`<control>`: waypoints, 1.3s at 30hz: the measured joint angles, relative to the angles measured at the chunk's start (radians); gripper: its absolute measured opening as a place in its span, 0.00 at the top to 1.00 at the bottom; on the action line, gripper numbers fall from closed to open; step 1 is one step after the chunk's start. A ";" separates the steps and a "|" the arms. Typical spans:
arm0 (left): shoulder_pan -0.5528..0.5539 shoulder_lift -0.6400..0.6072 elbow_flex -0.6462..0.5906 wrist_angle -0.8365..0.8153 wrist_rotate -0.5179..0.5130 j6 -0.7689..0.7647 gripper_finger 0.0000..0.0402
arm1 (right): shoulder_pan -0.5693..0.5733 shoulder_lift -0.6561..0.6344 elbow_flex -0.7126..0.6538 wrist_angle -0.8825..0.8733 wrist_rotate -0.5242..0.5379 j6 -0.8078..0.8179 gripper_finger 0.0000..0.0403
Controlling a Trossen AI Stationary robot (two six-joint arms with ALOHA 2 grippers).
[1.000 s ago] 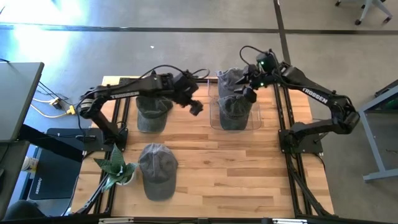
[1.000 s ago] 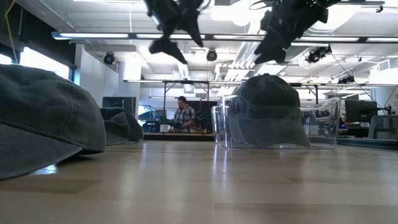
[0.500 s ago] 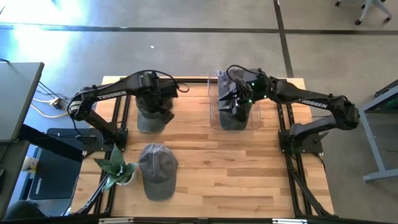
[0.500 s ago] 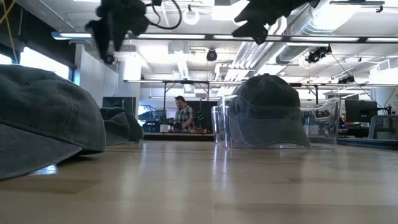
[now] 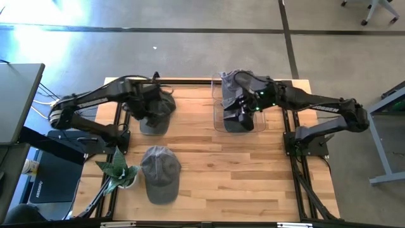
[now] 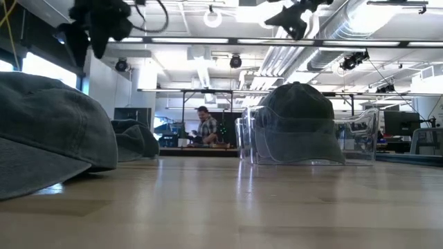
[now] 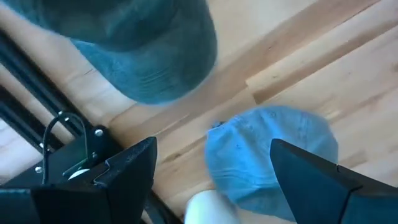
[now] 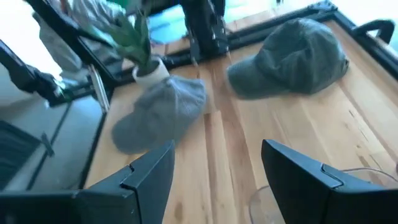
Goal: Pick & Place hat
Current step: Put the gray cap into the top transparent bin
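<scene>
While we look straight down on the wooden table (image 5: 209,164), the nearest hat (image 5: 159,172) lies at about seven o'clock on the boards, just beside a small potted plant (image 5: 118,170) at the near left corner. Farther back, at about ten o'clock, a second hat (image 5: 155,113) rests on the wood, and the left gripper (image 5: 150,109) hangs directly above it; in the left wrist view we see its two dark fingers (image 7: 127,171) spread wide apart with nothing between them. Across the table, at about one o'clock, a clear plastic bin (image 5: 259,123) holds more hats (image 5: 235,117), with one domed crown (image 6: 299,114) showing through its wall in the low view. Over that bin we find the right gripper (image 5: 243,106), its fingers (image 8: 149,171) also held well apart and empty. Beyond the table, a person (image 6: 205,128) sits far off in the room.
</scene>
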 joint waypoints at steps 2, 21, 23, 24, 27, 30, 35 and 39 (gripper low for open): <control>0.008 -0.061 -0.032 0.046 -0.016 -0.029 0.24 | 0.000 -0.039 0.000 0.012 0.000 0.027 0.41; -0.176 -0.230 -0.141 0.206 0.225 0.182 0.24 | 0.105 -0.066 0.000 0.189 0.127 0.160 0.41; -0.226 -0.211 -0.173 0.224 0.224 0.216 0.24 | 0.118 -0.041 0.000 0.229 0.128 0.167 0.41; -0.253 -0.196 -0.188 0.242 0.229 0.227 0.24 | 0.125 -0.029 0.000 0.247 0.128 0.168 0.41; -0.324 -0.168 -0.255 0.276 0.225 0.232 0.24 | 0.147 -0.004 0.000 0.295 0.132 0.169 0.41; -0.381 -0.132 -0.308 0.312 0.203 0.237 0.24 | 0.165 0.007 0.000 0.324 0.151 0.169 0.41; -0.446 -0.077 -0.379 0.374 0.101 0.270 0.24 | 0.176 0.003 0.000 0.323 0.183 0.166 0.41; -0.463 -0.044 -0.433 0.409 0.084 0.304 0.24 | 0.176 0.000 0.000 0.329 0.181 0.166 0.41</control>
